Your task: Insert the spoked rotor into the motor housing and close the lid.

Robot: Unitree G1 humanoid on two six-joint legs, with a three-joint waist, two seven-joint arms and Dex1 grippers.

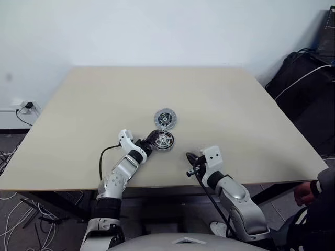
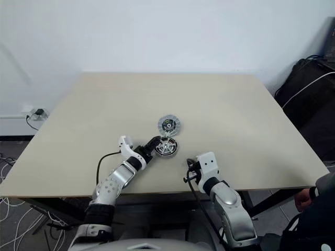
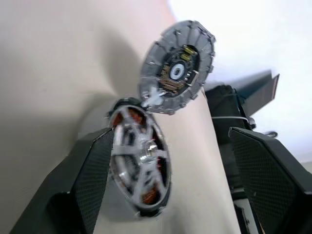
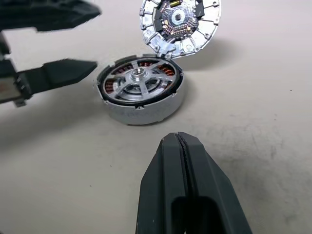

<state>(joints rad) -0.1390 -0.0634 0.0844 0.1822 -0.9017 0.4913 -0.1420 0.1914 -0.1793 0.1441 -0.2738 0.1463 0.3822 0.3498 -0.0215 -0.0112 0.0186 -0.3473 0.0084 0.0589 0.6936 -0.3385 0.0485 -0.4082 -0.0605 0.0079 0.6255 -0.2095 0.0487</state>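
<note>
The motor housing lies flat on the table near the front edge, copper windings showing under the silver spoked rotor that sits inside it. The lid stands tipped up at the housing's far rim, its silvery face with a dark centre turned outward. My left gripper is open just left of the housing. One of its fingers is close beside the rim and the other is well apart. My right gripper is shut with nothing in it, a little in front and to the right of the housing.
The beige table spreads wide around the parts. A black bag stands off the table's right side. A person's hand is at the right edge, below table level. Cables lie on the floor at the left, and a socket is on the wall there.
</note>
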